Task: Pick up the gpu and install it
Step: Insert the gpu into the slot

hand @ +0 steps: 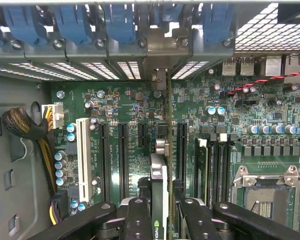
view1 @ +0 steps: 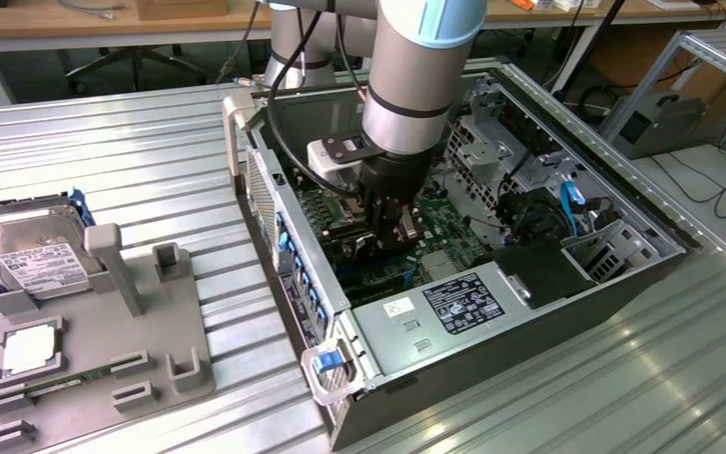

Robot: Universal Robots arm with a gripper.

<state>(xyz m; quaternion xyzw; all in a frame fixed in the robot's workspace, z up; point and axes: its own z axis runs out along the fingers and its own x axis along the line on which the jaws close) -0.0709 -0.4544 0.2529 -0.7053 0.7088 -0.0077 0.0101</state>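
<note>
The gpu (hand: 159,172) appears edge-on in the wrist view as a thin upright card. My gripper (hand: 161,202) is shut on it, with a black finger (hand: 138,215) on each side. The card stands over the green motherboard (hand: 130,105), in line with the black expansion slots (hand: 122,155), and its far end reaches the rear slot openings of the case. Whether its edge sits in a slot I cannot tell. In the exterior view my gripper (view1: 386,222) is down inside the open computer case (view1: 376,369), and the gpu (view1: 372,244) is a dark shape under it.
A grey fixture (view1: 98,350) at the exterior view's left holds a silver hard drive (view1: 29,251) and a small square chip (view1: 31,345). Inside the case are a labelled power supply (view1: 464,303), drive cages (view1: 490,151) and an open processor socket (hand: 267,192). Blue latches (hand: 120,22) line the rear.
</note>
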